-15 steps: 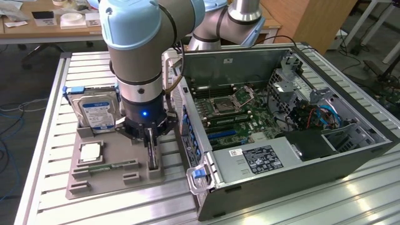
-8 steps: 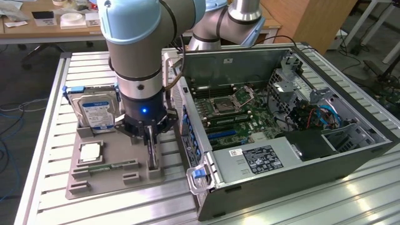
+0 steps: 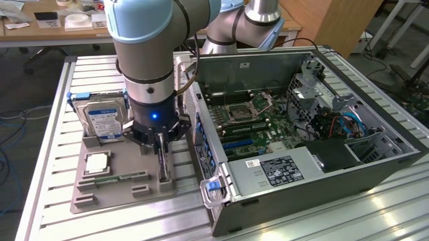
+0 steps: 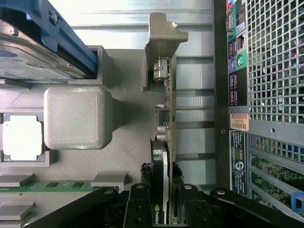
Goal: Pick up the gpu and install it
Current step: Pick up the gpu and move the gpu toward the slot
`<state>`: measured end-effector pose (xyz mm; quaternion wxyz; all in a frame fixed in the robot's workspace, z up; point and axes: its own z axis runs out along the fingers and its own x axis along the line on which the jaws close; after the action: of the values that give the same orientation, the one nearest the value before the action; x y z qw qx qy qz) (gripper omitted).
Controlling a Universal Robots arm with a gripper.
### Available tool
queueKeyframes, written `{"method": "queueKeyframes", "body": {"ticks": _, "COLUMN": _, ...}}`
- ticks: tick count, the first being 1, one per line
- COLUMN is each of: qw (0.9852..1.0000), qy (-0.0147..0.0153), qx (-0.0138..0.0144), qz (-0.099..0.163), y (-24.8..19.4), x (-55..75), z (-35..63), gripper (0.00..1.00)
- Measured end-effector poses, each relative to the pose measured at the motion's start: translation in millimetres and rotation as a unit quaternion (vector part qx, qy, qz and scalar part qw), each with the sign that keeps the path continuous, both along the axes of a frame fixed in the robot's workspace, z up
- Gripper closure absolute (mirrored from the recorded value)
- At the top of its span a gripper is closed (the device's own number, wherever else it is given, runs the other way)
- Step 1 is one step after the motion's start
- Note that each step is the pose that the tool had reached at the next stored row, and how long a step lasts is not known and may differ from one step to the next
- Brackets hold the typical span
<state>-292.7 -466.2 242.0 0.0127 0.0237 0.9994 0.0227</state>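
The gpu (image 3: 163,169) stands on its edge in a slot at the right end of the grey holder tray (image 3: 114,196), close to the open computer case (image 3: 375,165). In the wrist view the gpu (image 4: 167,118) runs edge-on, brownish board beside a dark face, with its far end in a grey bracket (image 4: 161,38). My gripper (image 3: 161,146) hangs straight above it. The black fingers (image 4: 142,199) press both sides of the near end, so the gripper (image 4: 161,190) is shut on the card. The card still sits in its slot.
On the tray stand a hard drive (image 3: 104,120) in a blue frame, a CPU (image 3: 97,161) and a green memory stick (image 3: 117,176). The case's motherboard (image 3: 248,118) lies exposed, with blue slots (image 3: 238,145). The case's rear panel (image 4: 256,95) runs right beside the card.
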Motion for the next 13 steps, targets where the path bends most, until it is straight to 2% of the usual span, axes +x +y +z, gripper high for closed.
{"method": "queueKeyframes", "body": {"ticks": 4, "qw": 1.0000, "qy": 0.0001, "qx": -0.0001, "qz": 0.000, "y": 0.0, "x": 0.0, "z": 2.2, "gripper": 0.73}}
{"method": "queueKeyframes", "body": {"ticks": 8, "qw": 1.0000, "qy": 0.0001, "qx": 0.0002, "qz": 0.000, "y": 0.0, "x": -0.1, "z": 11.6, "gripper": 0.73}}
{"method": "queueKeyframes", "body": {"ticks": 10, "qw": 1.0000, "qy": 0.0000, "qx": 0.0004, "qz": 0.002, "y": 0.0, "x": 0.0, "z": 37.5, "gripper": 0.73}}
{"method": "queueKeyframes", "body": {"ticks": 11, "qw": 1.0000, "qy": 0.0000, "qx": 0.0004, "qz": 0.004, "y": 0.0, "x": 0.0, "z": 53.8, "gripper": 0.73}}
{"method": "queueKeyframes", "body": {"ticks": 12, "qw": 1.0000, "qy": 0.0000, "qx": 0.0005, "qz": 0.005, "y": 0.0, "x": 0.0, "z": 64.1, "gripper": 0.73}}
{"method": "queueKeyframes", "body": {"ticks": 13, "qw": 1.0000, "qy": 0.0000, "qx": 0.0006, "qz": 0.006, "y": 0.0, "x": 0.0, "z": 68.2, "gripper": 0.73}}
